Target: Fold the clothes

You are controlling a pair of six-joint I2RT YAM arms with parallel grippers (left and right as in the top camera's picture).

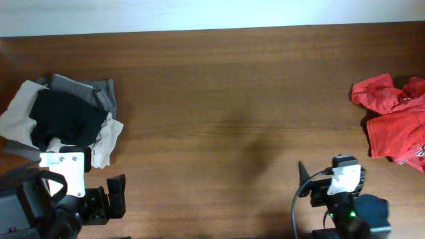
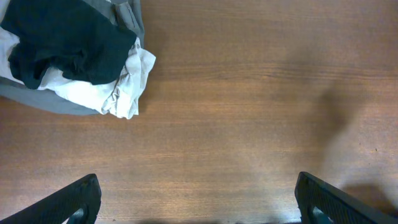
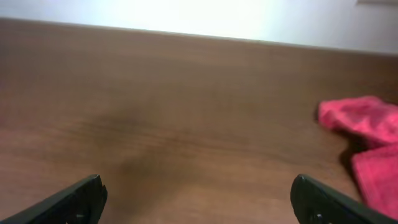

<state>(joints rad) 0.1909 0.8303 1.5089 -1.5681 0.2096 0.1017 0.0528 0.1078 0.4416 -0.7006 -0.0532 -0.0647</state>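
Overhead, the black T-shirt lay crumpled on top of a small heap near the left edge of the table, resting on a beige garment and a grey garment that showed around and beneath it. A red garment sat bunched at the right edge, well apart from the heap. Both arms were raised at the near edge of the table, one toward each near corner. In the left wrist view the left gripper had its fingers spread wide, with only bare wood between them; it held nothing and touched nothing, and the black T-shirt on its heap lay ahead and off to the left, clear of the fingertips. In the right wrist view the right gripper was likewise spread wide over bare wood, empty and touching no cloth, with the red garment ahead on its right side and apart from it. The picture from that wrist was soft and blurred.
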